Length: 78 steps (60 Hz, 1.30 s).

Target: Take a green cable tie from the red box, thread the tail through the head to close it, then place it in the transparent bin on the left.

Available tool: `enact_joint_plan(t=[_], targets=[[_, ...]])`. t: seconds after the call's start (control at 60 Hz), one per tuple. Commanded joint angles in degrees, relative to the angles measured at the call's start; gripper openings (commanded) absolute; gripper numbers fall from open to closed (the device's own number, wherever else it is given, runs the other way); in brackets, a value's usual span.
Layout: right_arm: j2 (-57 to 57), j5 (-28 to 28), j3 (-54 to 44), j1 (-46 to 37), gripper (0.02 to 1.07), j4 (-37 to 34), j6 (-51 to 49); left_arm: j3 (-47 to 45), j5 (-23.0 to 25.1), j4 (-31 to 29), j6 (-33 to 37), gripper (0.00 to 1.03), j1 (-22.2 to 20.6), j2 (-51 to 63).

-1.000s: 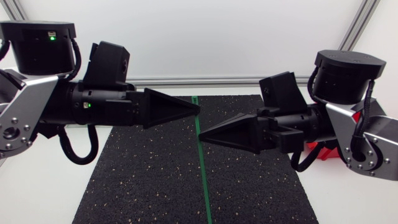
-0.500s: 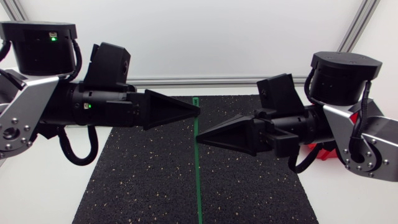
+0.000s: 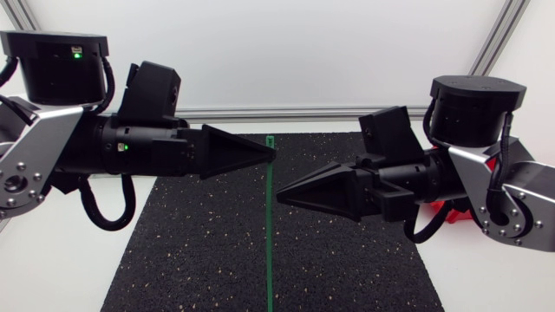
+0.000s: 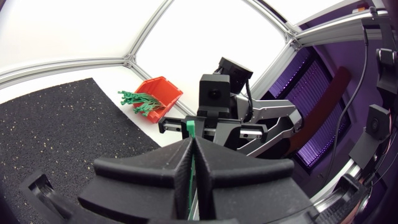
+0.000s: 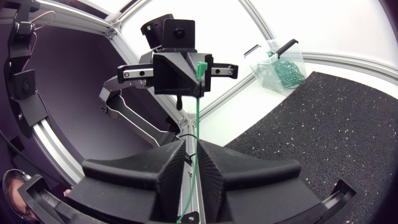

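Observation:
A green cable tie hangs straight down over the black mat. My left gripper is shut on it just below its head. My right gripper points at the left one from the right, slightly lower, tip just right of the strap. Its fingers stand slightly open in the right wrist view, where the strap runs through the gap of that gripper. The red box holds more green ties. The transparent bin with green ties stands off the mat.
Both arms hover above the mat, tips nearly meeting at its middle. The red box is mostly hidden behind my right arm. White table surface surrounds the mat on both sides.
The right gripper's fingers have parted a little. The tie's lower part has swung left, from slanting to hanging straight down. The left arm has kept still.

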Motion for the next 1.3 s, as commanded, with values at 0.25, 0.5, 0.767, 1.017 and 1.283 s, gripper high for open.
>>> enact_joint_plan(t=[0.25,0.5,0.767,1.017,1.283], targets=[[-0.8,-0.3,4.5,-1.9,0.53,-12.4,-14.8,3.7,2.2,-3.0,-1.0,0.04,4.0,0.3],[0.8,2.0,8.1,-4.9,0.56,-21.1,-25.9,5.5,6.7,-3.5,-1.0,0.04,7.1,3.0],[5.8,6.4,10.6,-7.1,0.69,-23.6,-39.2,8.6,10.4,-3.4,1.0,0.04,10.3,7.8],[10.4,13.6,12.4,-6.1,1.04,-24.1,-48.9,10.5,10.4,-3.4,1.9,0.04,10.1,11.4],[14.3,20.9,14.2,-2.3,1.04,-26.6,-57.6,11.5,10.5,-3.4,2.6,0.04,9.7,13.3]])
